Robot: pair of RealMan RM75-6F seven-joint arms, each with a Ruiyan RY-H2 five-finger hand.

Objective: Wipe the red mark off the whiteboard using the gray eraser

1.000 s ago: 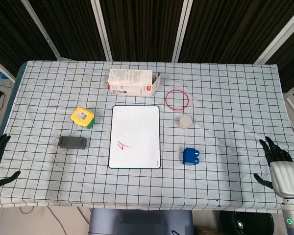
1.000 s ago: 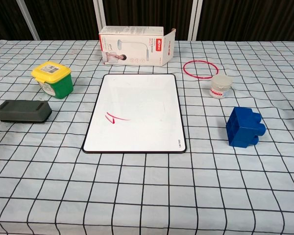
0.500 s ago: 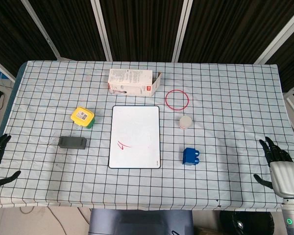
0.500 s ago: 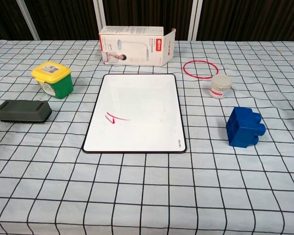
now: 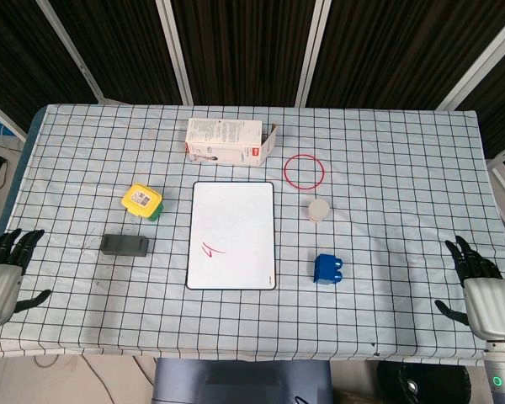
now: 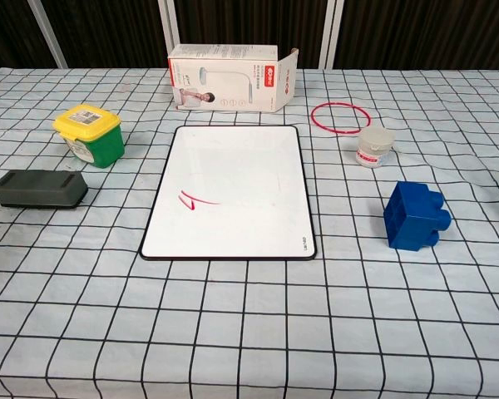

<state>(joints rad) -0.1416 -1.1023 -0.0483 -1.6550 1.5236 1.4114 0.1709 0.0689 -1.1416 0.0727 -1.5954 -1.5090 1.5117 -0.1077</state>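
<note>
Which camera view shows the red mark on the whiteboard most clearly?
The chest view: the red mark appears larger there, its strokes distinct on the whiteboard. The head view shows the same mark from above, smaller, near the board's lower left.

The left hand (image 5: 2, 276) hangs open at the table's (image 5: 387, 151) near left edge, and bare cloth lies between it and the eraser (image 5: 124, 245) ahead to its right. Just past the eraser stands the tub (image 5: 143, 201) (taller than the eraser, so it crowds any reach from the far side). Beyond the eraser the board (image 5: 231, 235) lies flat, with a free strip of cloth between them. The right hand (image 5: 481, 290), fingers spread, has open cloth up to the block (image 5: 327, 268) and the cup (image 5: 318, 209), which stand between it and the board. The box (image 5: 228, 141) closes the board's far end.
</note>
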